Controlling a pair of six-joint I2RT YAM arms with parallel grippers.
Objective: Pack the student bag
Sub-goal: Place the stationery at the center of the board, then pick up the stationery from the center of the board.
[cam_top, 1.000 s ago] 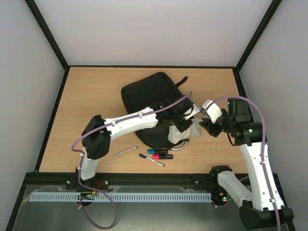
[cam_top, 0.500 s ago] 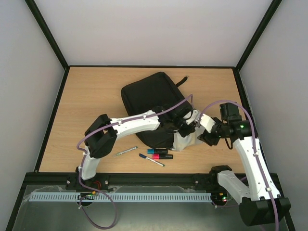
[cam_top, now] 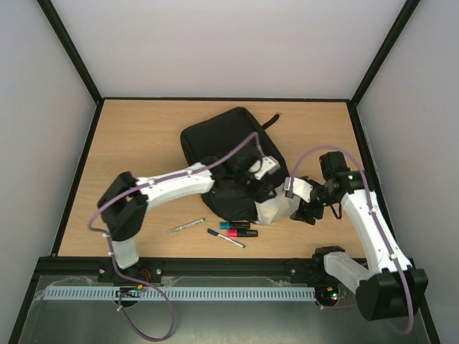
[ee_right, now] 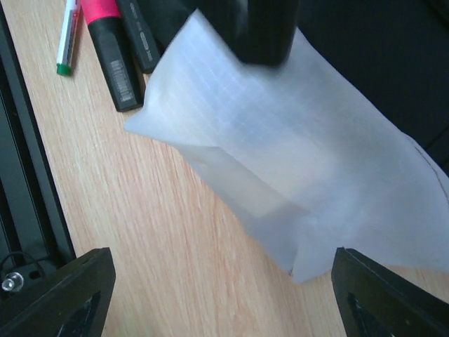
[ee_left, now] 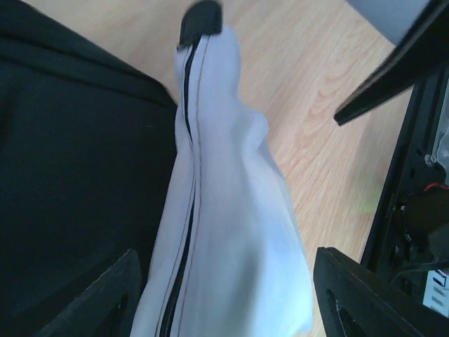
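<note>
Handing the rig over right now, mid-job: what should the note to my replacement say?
Left gripper: open, straddling the grey pouch.
Right gripper: open, over the same pouch.
Student bag: mid-table; pouch leans at its near right edge, not inside.
Left pen, right pen, blue highlighter, pink highlighter: loose on the table.
Done: nothing visibly packed. Left: pouch, pens, highlighters into the bag.

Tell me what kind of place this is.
Likely a robot lab test cell, not a classroom: a wooden table boxed in by plain white walls and black frame rails, left arm and right arm bolted at its near edge, and a black student bag, grey pouch and pens laid out as props.
</note>
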